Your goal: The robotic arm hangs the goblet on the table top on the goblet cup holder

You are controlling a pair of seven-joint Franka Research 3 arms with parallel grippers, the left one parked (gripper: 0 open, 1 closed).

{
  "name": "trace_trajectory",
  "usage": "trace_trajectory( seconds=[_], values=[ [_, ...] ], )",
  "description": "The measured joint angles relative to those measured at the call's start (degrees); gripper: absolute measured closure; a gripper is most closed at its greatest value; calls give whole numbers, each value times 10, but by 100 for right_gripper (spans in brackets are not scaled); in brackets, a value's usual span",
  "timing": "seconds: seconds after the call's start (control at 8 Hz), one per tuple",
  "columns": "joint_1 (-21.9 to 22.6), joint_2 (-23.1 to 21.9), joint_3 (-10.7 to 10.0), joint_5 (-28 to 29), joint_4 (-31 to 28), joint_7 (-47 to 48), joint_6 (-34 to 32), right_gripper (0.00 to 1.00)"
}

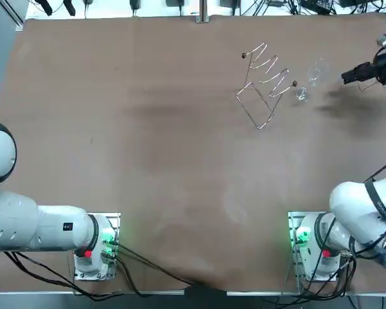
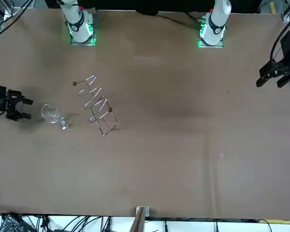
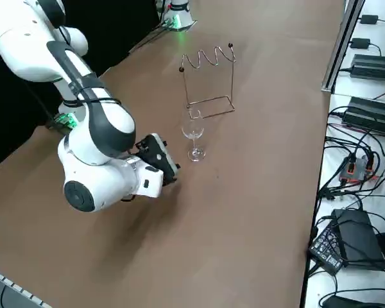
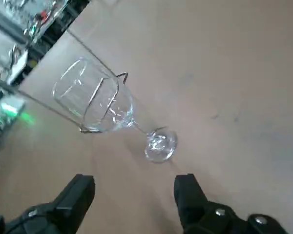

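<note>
Goblet [image 3: 194, 131] stands upright on the table [image 1: 148, 161], just beside the foot of the wire holder [image 1: 269, 78], betw. the holder and the right end effector [image 4: 135, 187]. The end effector is low, near the goblet but not touching; its fingers [image 4: 83, 187] are spread wide, nothing in them. My judgement: thin clear glass, so light, stiff, slippery and very fragile. It is tall w/ a small foot, so a bump tips it easily. Best hold is prob. on the stem under the bowl, w/ gentle force. The bowl looks too wide and may crack.
</note>
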Motion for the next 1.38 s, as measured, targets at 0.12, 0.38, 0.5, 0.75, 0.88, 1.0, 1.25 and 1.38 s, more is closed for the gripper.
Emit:
trace_trajectory(
  seconds=[0.12,0.38,0.5,0.75,0.88,1.0,1.25,1.38],
  values=[
    [2,0,3,5,-1,-49,3,0],
    [7,0,6,36,-15,-130,13,0],
    [10,1,6,43,-25,-165,25,0],
    [12,6,6,59,-45,-233,51,0],
    [12,13,6,68,-50,-263,55,0],
    [12,21,6,75,-52,-281,56,0],
    [12,32,6,93,-55,-290,56,0],
    [14,37,6,102,-57,-293,57,0]
  ],
)
